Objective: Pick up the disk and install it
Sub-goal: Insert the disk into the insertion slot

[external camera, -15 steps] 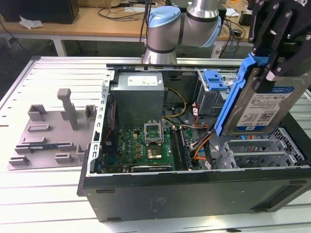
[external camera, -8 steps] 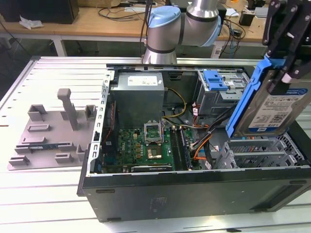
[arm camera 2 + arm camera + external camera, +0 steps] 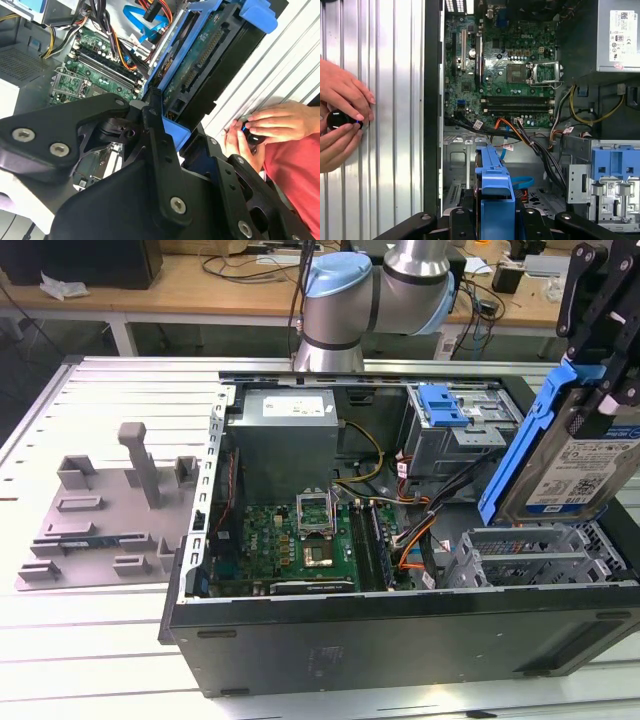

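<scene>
My claw (image 3: 603,365) is clamping the disk (image 3: 575,465), tilted, above the drive cage (image 3: 530,558); I am judging cables (image 3: 420,540) beside that cage liable to snag it.

— What is the robot arm (image 3: 372,298) like?
— Thick silver-grey cylinders with a dull metal sheen. Rounded light-blue caps (image 3: 335,278) close off the joints.
— And the gripper (image 3: 602,375)?
— Matt black all over, built from flat bars hinged at round pivots.
— Any fasteners showing?
— Yes. In the second wrist view, a broad black plate (image 3: 60,135) carries round silver screw heads (image 3: 23,134), and the narrower link bars (image 3: 160,150) have their own, each with a hex socket. In the first wrist view, the two black bars each show one small silver screw.
</scene>
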Controlling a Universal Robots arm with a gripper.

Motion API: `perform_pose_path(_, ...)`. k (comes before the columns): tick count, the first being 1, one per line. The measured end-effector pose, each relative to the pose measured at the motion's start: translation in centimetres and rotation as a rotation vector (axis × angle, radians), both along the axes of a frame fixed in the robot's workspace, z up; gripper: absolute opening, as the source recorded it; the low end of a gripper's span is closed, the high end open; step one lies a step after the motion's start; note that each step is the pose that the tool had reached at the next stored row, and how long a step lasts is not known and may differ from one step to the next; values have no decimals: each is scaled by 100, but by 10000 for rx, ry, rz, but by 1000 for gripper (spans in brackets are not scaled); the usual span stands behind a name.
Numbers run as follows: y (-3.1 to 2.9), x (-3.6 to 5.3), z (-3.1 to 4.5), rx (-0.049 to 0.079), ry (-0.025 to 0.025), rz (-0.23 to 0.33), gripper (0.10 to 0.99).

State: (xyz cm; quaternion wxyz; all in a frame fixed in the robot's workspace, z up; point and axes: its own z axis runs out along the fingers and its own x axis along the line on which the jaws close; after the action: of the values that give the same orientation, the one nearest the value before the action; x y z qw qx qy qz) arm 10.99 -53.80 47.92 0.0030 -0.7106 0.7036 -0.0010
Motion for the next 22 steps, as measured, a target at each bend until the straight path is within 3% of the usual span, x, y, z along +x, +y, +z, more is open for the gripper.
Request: perform_pose_path(22,-17,16,-96,1,0,143,369)
